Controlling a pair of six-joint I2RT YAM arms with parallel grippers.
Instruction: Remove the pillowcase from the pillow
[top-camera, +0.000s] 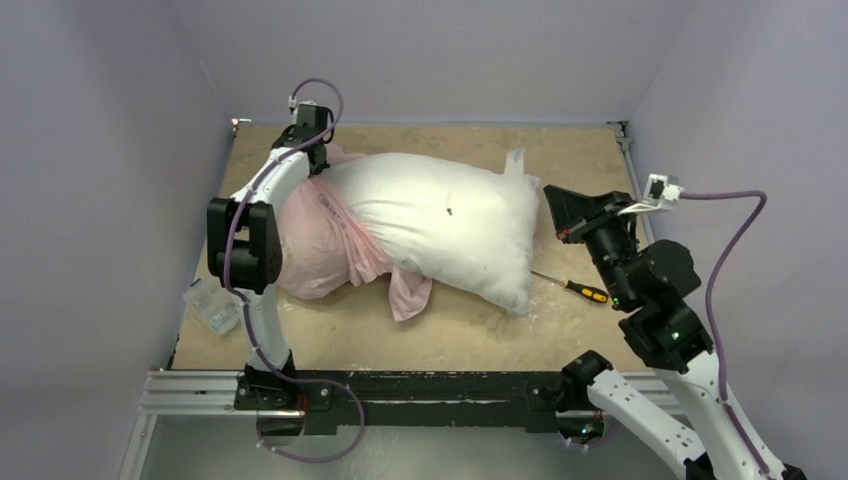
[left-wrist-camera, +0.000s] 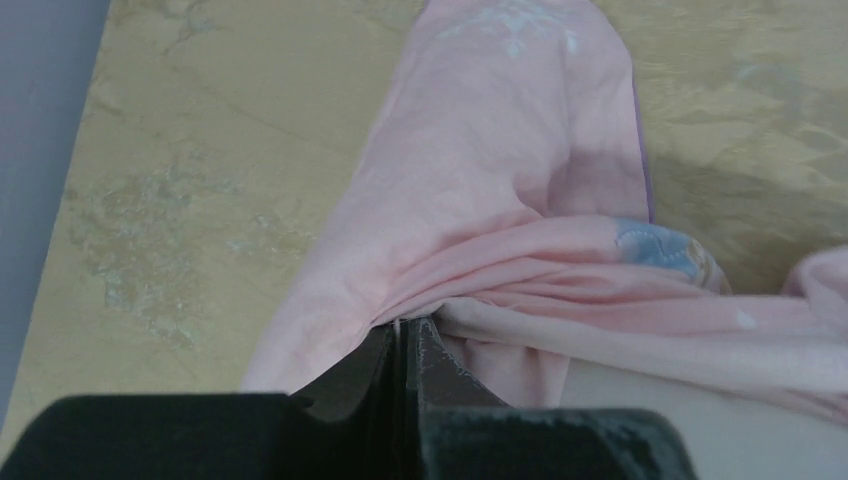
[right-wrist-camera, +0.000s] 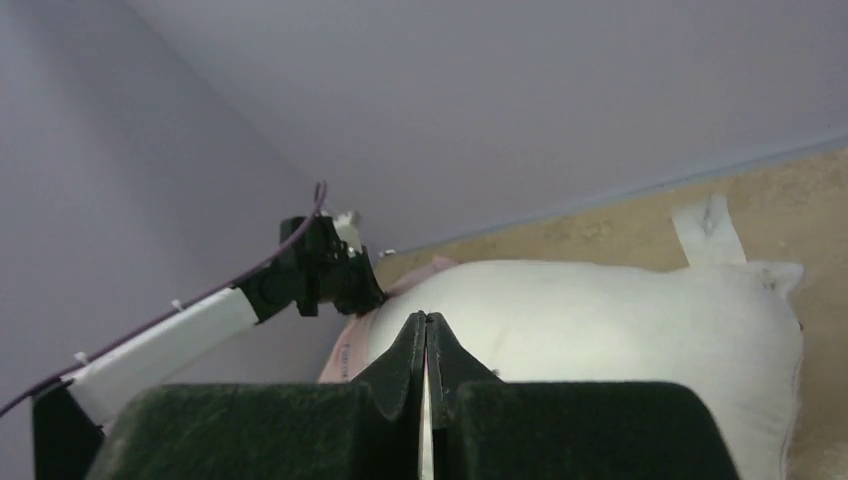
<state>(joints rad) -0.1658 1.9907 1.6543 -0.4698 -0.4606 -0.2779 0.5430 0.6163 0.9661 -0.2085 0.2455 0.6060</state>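
1. Pillowcase, top view: bunched with the pale pink side out over the left end of the pillow, left of frame centre. One loose flap trails out from under the pillow's lower edge onto the table.
2. Top view: the pillow lies diagonally across mid-frame. Most of it is bare white, with a dark speck near its middle.
3. Top view: left gripper is at upper left, on the far end of the bunched fabric. Right gripper is right of centre, just beside the pillow's right end. Whether it touches cannot be told from here.
4. Top view: a screwdriver with an orange-yellow handle lies on the table at the pillow's lower right. A small clear bag sits at the table's left edge.
5. Left wrist view: left gripper is at bottom centre, jaws clenched on a fold of the pillowcase. Fabric runs from the pinch up to the top of frame and off to the right. A pale blue print patch shows at right, and the table is bare at left.
6. Right wrist view: right gripper is at bottom centre, jaws pressed together, nothing seen between the tips. The pillow fills the lower right beyond them, with a white tab at its far corner. A sliver of pink pillowcase shows at the pillow's left end, where the left arm reaches in.
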